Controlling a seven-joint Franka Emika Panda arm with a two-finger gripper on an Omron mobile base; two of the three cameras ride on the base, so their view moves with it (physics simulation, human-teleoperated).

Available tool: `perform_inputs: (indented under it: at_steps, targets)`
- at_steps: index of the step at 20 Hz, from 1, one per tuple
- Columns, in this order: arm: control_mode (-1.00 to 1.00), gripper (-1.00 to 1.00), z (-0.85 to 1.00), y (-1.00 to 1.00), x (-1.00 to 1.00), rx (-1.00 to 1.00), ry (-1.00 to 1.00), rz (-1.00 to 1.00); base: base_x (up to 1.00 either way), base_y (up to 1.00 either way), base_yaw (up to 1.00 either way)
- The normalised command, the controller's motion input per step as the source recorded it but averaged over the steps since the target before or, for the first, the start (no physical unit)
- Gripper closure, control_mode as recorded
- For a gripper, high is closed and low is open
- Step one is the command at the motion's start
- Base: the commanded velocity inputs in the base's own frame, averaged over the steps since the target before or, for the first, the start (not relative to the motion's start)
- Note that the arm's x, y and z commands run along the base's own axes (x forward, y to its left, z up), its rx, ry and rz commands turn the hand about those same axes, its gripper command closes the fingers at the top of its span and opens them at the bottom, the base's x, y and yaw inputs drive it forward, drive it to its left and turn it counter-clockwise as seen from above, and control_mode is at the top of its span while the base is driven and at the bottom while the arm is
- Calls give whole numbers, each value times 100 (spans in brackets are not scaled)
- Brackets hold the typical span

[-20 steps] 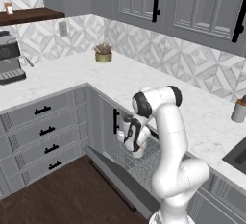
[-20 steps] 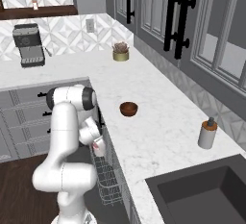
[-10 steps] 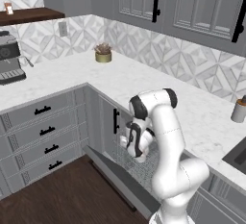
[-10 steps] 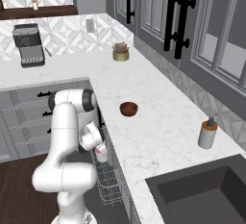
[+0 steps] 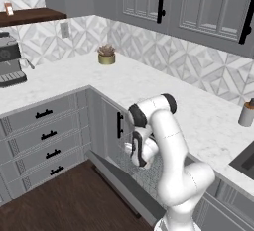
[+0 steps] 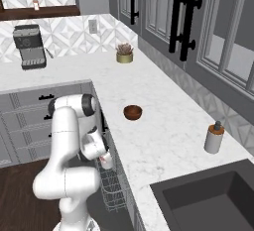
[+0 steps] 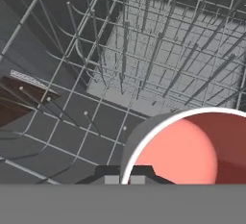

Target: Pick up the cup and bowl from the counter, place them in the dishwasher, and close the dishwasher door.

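Note:
The grey-white cup with its salmon-red inside hangs low over the dishwasher's wire rack, with my gripper shut on its rim. From the left, the gripper sits just under the counter edge, above the open dishwasher door. The dark brown bowl rests upright on the white marble counter, to the right of the arm and apart from it.
A soap dispenser stands near the sink. A potted plant sits at the back of the counter and a coffee machine at the far left. Grey drawers flank the dishwasher opening.
The gripper has come down slightly with the cup, within the dishwasher opening over the rack. The bowl has not moved.

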Motion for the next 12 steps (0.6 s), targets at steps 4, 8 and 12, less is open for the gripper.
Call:
perform_inputs:
  at_steps: [4,8,12]
  targets:
    - [-100,-100,-8,50,-37,1,6,0,0,0,0]
    - [-100,-100,0,80,-35,7,23,0,0,0,0]
    - [-100,-100,40,3,-29,0,-1,0,0,0,0]
